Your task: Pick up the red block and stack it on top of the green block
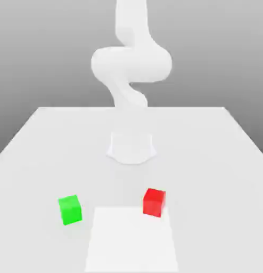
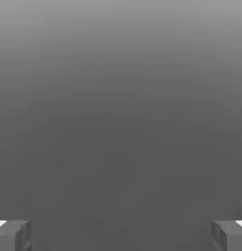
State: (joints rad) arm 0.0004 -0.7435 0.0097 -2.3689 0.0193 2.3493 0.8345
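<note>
A white table (image 1: 48, 138) seen from the front, with a white arm (image 1: 131, 64) rising at its far middle; the arm's base (image 1: 131, 147) sits at the table's centre, and the arm curls upward out of the top of the exterior view; a red block (image 1: 154, 202) rests on the table at about 5 o'clock from the base, near the front; a green block (image 1: 70, 209) rests at about 7 o'clock from the base, well apart from the red one, which lies at its 3 o'clock; both blocks stand flat and separate, nothing stacked; a paler square patch (image 1: 131, 240) lies at the front edge between them, its far corner just beside the red block; in the hand view the gripper (image 2: 121, 235) is spread wide, its two grey fingertips (image 2: 12, 235) far apart with nothing between them, facing plain grey background; judging from this, the hand is raised high and must descend toward the red block, the task not yet begun
</note>
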